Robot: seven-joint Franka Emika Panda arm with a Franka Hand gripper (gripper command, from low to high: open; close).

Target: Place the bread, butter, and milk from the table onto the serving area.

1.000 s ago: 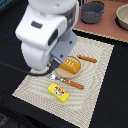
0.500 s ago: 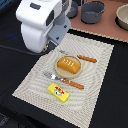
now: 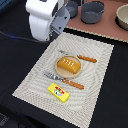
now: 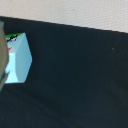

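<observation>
The bread (image 3: 69, 65) lies on the round tan plate (image 3: 58, 70) in the middle of the serving area (image 3: 97, 87), a cream striped placemat. The butter (image 3: 59, 91) lies flat on the mat near its front edge. The milk (image 4: 17, 57), a pale-blue carton, shows only in the wrist view, standing on the dark table close below my hand. My white arm (image 3: 46, 20) hangs over the mat's far corner at the exterior view's left and hides the gripper. A blurred grey sliver (image 4: 2, 55) beside the carton may be a finger.
An orange-handled fork (image 3: 62, 80) and knife (image 3: 82, 58) flank the plate. A pinkish-brown board (image 3: 107, 27) at the back holds grey pots (image 3: 92, 11) and a bowl (image 3: 123, 16). Dark table (image 3: 20, 65) surrounds the mat.
My arm has moved off the plate toward the exterior view's left and back, uncovering the bread, which stays on the plate. The butter has not moved.
</observation>
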